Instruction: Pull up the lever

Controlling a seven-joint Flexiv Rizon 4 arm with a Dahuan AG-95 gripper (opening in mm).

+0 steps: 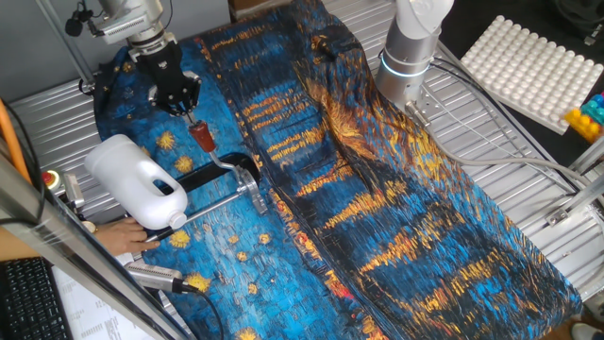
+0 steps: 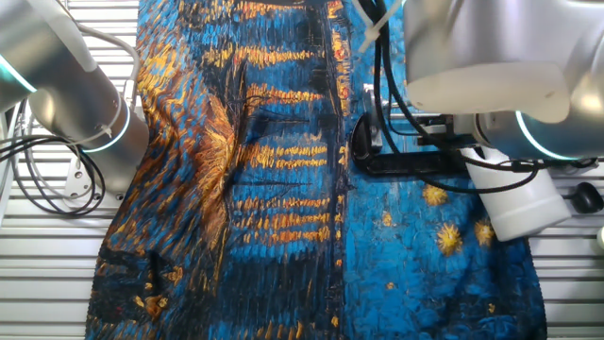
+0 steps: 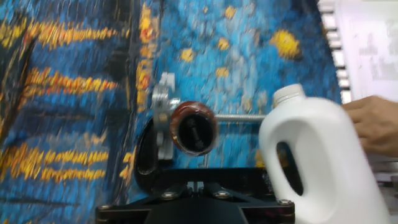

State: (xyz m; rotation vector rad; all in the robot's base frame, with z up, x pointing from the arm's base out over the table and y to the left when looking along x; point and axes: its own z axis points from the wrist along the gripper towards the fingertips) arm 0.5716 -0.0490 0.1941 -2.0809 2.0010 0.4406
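The lever [image 1: 201,135] stands raised, its dark red sleeve pointing up at my gripper [image 1: 179,106]. In the hand view the sleeve's round end [image 3: 194,129] faces the camera. My gripper hovers just above the sleeve and is closed, with its black fingers together and nothing between them. The lever belongs to a black-and-silver clamp [image 1: 243,178] lying on the blue patterned cloth [image 1: 396,217]. The clamp's black base [image 2: 415,162] shows in the other fixed view, where my arm hides the lever.
A white plastic jug [image 1: 137,179] [image 3: 317,162] lies beside the clamp, with a person's hand [image 3: 373,124] next to it. A long silver rod [image 1: 212,206] runs from the clamp toward the jug. A white dimpled tray [image 1: 538,71] sits far right, and the arm's base [image 1: 411,57] stands at the back.
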